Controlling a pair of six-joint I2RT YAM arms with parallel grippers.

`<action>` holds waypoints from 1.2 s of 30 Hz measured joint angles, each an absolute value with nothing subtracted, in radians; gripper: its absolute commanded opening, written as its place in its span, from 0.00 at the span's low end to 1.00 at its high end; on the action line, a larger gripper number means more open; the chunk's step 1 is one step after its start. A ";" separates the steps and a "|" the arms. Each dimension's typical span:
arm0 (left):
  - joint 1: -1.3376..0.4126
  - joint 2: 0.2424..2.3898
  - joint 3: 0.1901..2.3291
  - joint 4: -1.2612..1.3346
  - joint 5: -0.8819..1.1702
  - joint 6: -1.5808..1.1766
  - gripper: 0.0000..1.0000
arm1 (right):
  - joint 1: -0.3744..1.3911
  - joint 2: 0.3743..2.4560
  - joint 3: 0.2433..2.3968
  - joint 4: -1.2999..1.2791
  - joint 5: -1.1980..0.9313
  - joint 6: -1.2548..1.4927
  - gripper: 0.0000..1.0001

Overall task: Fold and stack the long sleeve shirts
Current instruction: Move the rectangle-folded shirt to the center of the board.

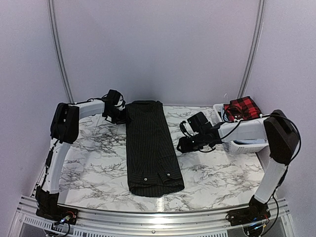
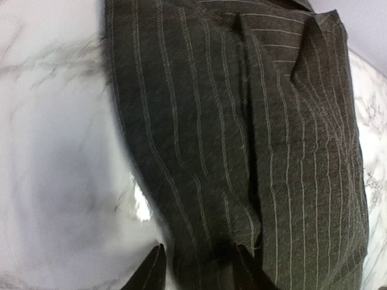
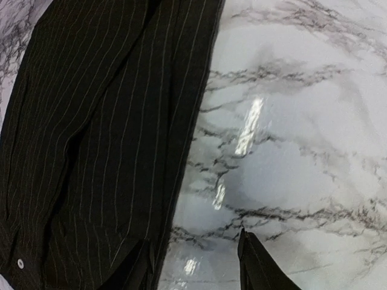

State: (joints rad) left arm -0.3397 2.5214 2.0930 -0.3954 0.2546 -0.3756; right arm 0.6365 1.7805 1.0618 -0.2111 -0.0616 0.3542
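pinstripe shirt: the black pinstripe shirt (image 1: pixel 150 148) lies folded into one long narrow strip down the middle of the marble table (image 1: pixel 222 173). one end is at the far edge and the buttoned end is toward the arm bases.
left gripper: the left gripper (image 1: pixel 120 116) sits at the strip's far left edge, right up against the cloth. its fingers are apart, and nothing looks pinched as far as i can see.
right gripper: the right gripper (image 1: pixel 182 144) is just off the strip's right edge, roughly halfway along. its fingers are spread and it's holding nothing.
checked shirt: the red-and-black checked shirt (image 1: pixel 242 108) is bundled in the white basket (image 1: pixel 244 145) at the far right, well apart from both grippers.
left wrist view: up close, the shirt's edge runs down between the two fingertips (image 2: pixel 150 272), and you can see the fold creases. the marble side is pretty blurry.
right wrist view: one tip is over the shirt's edge and the other tip (image 3: pixel 254 269) is over bare marble. there's a small pale button (image 3: pixel 20 263) in the bottom left corner.
top view only: the basket and the checked shirt don't show in either wrist view.
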 measured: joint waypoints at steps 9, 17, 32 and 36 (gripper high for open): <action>-0.377 2.162 1.724 -0.384 0.174 -0.408 0.43 | 0.806 1.594 0.931 -0.264 -0.027 0.372 0.24; -0.579 1.887 1.414 -0.275 0.226 -0.476 0.30 | 0.949 1.569 0.877 -0.289 -0.017 0.391 0.16; -0.887 1.635 0.862 -0.175 0.307 -0.676 0.24 | 1.125 1.583 0.793 -0.320 -0.015 0.453 0.13; -0.912 1.561 0.764 -0.158 0.313 -0.725 0.24 | 1.169 1.584 0.802 -0.341 -0.025 0.479 0.16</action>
